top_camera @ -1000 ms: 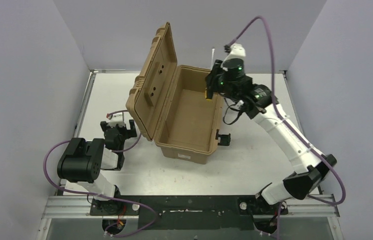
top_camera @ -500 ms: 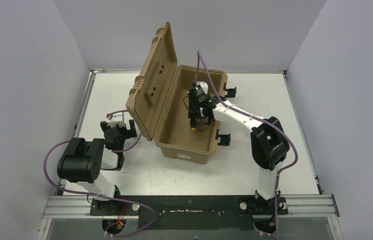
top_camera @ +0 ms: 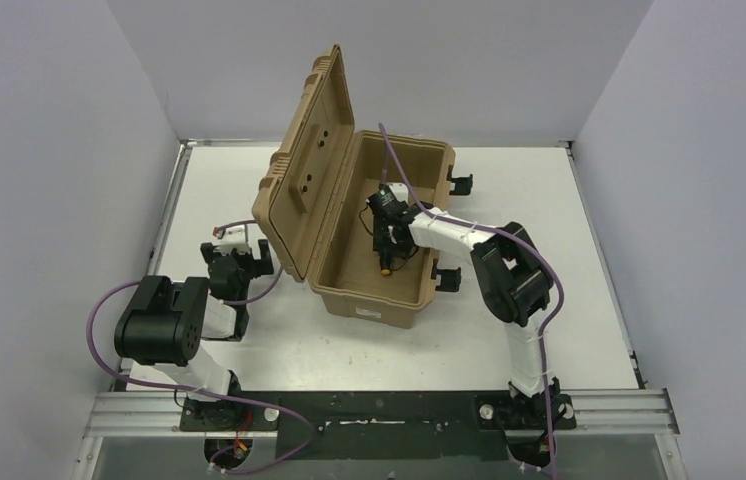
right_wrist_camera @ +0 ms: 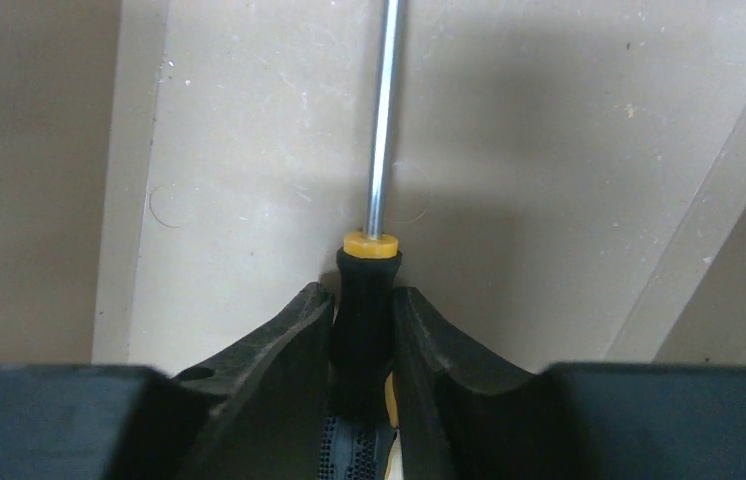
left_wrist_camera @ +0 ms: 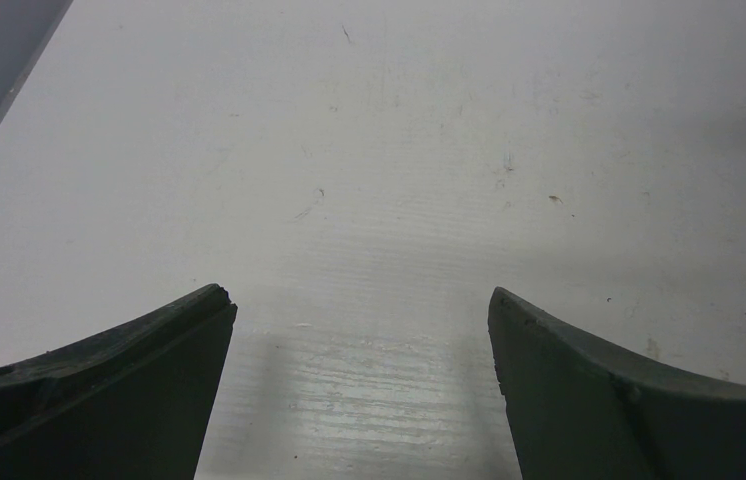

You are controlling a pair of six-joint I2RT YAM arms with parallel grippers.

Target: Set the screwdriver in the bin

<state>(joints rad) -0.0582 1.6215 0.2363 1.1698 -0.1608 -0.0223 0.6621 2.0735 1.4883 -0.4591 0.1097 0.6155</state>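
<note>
Plain grey walls are seen around a white table (top_camera: pixel 589 200) in the top view, with the bin (top_camera: pixel 367 298) sat open in the middle and its ribbed lid (top_camera: pixel 307 170) stood up on the bin's left side. The right gripper (top_camera: pixel 385 240) is reached down inside the bin, and most of the screwdriver (top_camera: pixel 386 267) is hidden under it; only an orange bit can be made out, low over the bin floor, towards the near wall. Black latches (top_camera: pixel 446 277) are seen on the bin's right wall. The left gripper (top_camera: pixel 239 262) is parked on the table left of the bin, just beside the lid, though its fingers can't really be read from up here.

From the left wrist, only scuffed tabletop is shown, with two dark fingers (left_wrist_camera: pixel 149 370) spread wide and nothing between them. The bin is cut out of that view.

From the right wrist, the tan bin floor is filled with shadow. The black handle is pinched tight between the fingers (right_wrist_camera: pixel 279 340), its rear end buried out of sight. The yellow collar (right_wrist_camera: pixel 370 244) sits just past the fingertips, and the silver shaft (right_wrist_camera: pixel 384 120) runs straight ahead, cut off by the frame's top edge. Whether the bin floor is touched can't be told.
</note>
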